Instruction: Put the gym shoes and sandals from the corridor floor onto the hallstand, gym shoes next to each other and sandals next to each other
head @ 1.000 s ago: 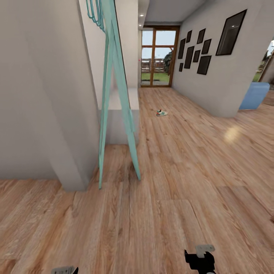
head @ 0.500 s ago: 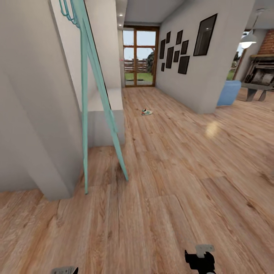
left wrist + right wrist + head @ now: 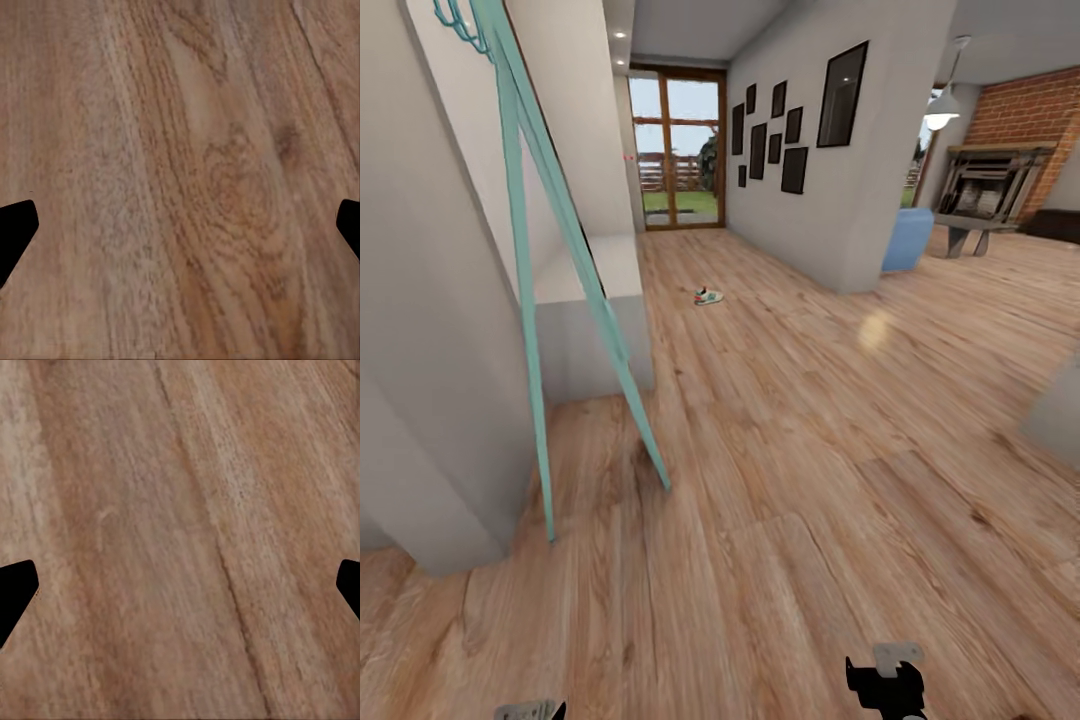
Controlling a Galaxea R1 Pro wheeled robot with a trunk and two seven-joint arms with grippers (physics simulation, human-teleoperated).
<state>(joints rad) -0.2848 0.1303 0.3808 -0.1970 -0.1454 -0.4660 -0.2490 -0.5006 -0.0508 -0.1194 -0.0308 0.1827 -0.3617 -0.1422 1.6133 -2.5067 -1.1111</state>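
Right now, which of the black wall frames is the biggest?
The tall black frame nearest the wall's corner; the other frames beyond it, toward the glass door, are clearly smaller.

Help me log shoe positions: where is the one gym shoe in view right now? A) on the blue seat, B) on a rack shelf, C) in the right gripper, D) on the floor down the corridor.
D: the gym shoe lies on the bare wood floor down the corridor, before the glass door, far from both open grippers.

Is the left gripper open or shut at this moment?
Open: the left gripper shows its two dark fingertips far apart, with bare wood floor between them.
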